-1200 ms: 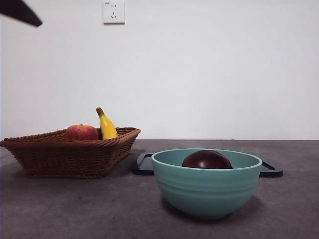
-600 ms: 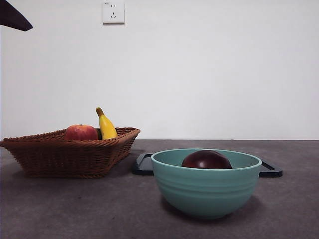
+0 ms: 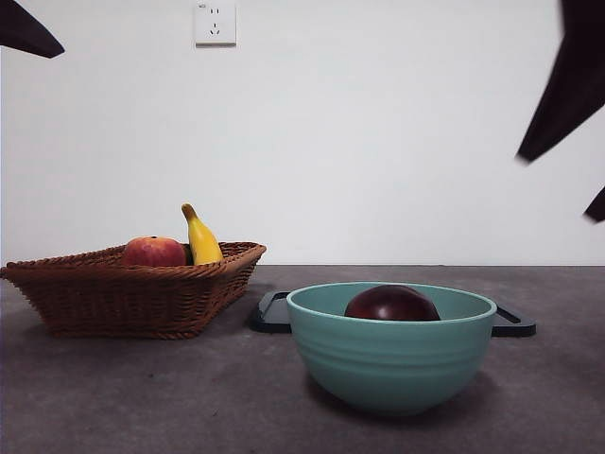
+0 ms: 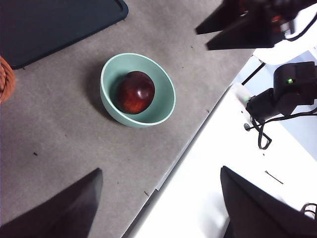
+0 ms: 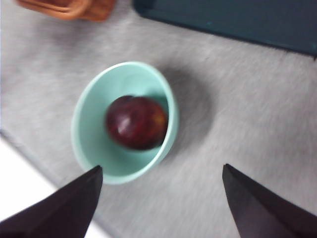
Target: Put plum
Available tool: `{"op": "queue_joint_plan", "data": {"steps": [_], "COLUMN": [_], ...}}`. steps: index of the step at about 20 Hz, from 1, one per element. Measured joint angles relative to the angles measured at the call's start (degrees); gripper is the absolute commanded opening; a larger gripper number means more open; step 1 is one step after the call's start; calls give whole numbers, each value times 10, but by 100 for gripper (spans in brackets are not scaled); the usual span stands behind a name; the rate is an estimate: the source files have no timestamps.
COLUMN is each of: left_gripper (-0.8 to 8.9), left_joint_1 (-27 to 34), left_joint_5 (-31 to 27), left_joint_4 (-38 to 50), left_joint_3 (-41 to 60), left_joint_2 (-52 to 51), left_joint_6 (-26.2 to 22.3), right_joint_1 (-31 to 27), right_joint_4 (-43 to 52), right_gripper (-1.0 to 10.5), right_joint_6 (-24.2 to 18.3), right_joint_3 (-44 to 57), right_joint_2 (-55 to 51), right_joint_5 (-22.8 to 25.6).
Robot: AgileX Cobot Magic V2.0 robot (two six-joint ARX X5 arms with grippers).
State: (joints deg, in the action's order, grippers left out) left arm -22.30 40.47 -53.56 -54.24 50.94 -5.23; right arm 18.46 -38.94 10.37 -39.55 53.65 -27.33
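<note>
Plum [image 3: 392, 304] lying in green bowl [image 3: 391, 364], lower centre of frame. Right gripper [image 5: 158, 198] spread wide above, holding nothing; left gripper [image 4: 158, 198] likewise. Probably smooth, slippery, bruisable: grip gently across widest part.

No text or label can be read anywhere

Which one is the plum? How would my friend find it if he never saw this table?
Look for the big mint-green bowl at the front of the grey table, just ahead of the dark tray. The plum sits alone inside it. It is dark maroon and shiny, unlike the red-orange fruit and yellow banana in the wicker basket.
</note>
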Motion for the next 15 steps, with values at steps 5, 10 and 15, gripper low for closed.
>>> {"op": "queue_joint_plan", "data": {"steps": [5,10,15], "left_gripper": [374,374,374], "left_joint_1": [0,0,0], "left_joint_5": [0,0,0], "left_joint_4": [0,0,0], "left_joint_3": [0,0,0], "left_joint_2": [0,0,0], "left_joint_6": [0,0,0], "right_joint_1": [75,121,150], "right_joint_4": [102,164,189], "right_gripper": [320,266,127], "right_joint_6": [23,37,40], "right_joint_3": [0,0,0], "right_joint_2": [99,184,223], "right_joint_5": [81,131,189]}}
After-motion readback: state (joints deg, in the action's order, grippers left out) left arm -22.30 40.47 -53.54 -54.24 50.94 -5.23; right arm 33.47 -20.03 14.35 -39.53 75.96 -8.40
